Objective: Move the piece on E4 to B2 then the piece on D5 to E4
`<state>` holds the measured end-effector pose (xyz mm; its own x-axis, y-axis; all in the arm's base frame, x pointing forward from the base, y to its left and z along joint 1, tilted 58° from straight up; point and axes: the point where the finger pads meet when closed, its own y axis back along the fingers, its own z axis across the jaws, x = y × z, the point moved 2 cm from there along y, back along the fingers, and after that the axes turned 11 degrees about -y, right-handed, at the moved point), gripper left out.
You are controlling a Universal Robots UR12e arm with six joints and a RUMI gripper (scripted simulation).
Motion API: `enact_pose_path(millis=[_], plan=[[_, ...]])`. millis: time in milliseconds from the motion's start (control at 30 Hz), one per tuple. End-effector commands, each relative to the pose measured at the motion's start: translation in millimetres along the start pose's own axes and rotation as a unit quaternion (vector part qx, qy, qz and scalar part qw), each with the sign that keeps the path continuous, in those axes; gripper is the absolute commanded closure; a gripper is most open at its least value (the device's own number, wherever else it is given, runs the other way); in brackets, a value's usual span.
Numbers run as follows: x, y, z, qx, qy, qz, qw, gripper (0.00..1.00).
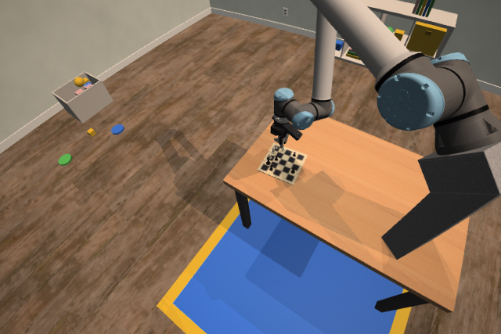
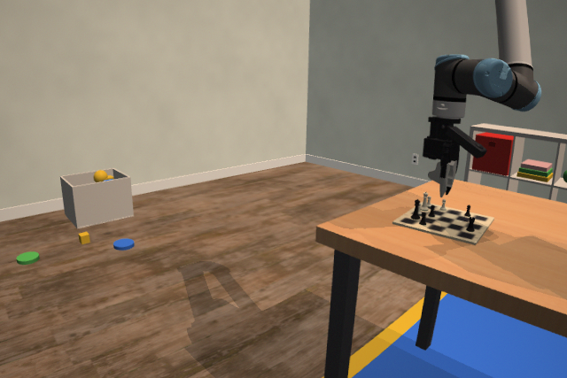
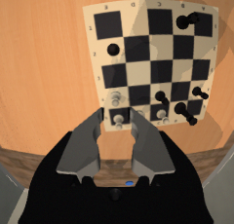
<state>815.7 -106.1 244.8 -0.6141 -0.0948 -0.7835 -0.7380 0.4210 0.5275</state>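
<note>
Hovering | claw (image 1: 282, 147) (image 2: 444, 195) (image 3: 116, 108) parted, empty | pale D5 piece (image 3: 140, 113) mostly hidden behind fingertip

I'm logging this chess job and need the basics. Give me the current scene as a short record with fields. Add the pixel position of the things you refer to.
board: chequered board (image 1: 289, 161) (image 2: 453, 221) (image 3: 137, 72) on a wooden table (image 1: 364, 168) (image 2: 389, 245) (image 3: 49, 73)
E4: white piece (image 2: 443, 204) (image 3: 115, 98), upright
D5: white piece (image 3: 139, 114), partly hidden by a finger
B2: no piece on it
E2: black piece (image 1: 293, 154) (image 2: 468, 211) (image 3: 113, 49)
pincer (image 1: 282, 146) (image 2: 444, 194) (image 3: 116, 108): above the board, fingers apart, nothing held
moves_done: neither
</note>
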Motion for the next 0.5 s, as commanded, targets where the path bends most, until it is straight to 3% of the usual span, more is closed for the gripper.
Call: enact_pose_path(millis=[0,467], plan=[[-2.7,-0.8,-1.6,0.001,0.000,-0.002,1.000,0.80],[-4.1,-0.5,-2.8,0.001,0.000,-0.002,1.000,0.80]])
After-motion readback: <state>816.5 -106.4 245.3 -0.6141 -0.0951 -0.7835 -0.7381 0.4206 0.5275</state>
